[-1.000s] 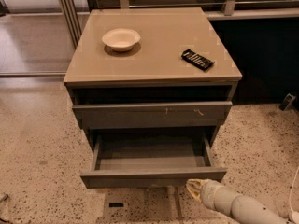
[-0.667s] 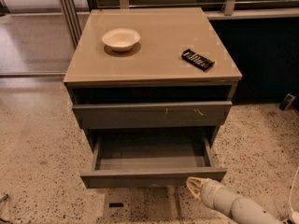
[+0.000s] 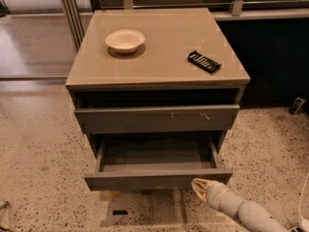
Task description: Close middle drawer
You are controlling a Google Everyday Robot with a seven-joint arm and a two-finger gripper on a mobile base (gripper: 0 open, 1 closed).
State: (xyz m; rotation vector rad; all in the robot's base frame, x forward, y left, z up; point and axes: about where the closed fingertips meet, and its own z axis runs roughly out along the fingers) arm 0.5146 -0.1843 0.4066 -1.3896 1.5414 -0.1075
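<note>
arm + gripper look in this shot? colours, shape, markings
The gripper, at lower right just below the open middle drawer front, has a pale cream-yellow, tapered tip. The arm behind it is off-white, rounded and tubular, in ribbed segments. No markings are visible on it.

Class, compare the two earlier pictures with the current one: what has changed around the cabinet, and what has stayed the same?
The pincer has edged slightly up towards the lower right of the middle drawer front; contact cannot be told. Nothing was grasped or released. The drawer stays pulled out as before, and the bowl and the black object have not moved.
</note>
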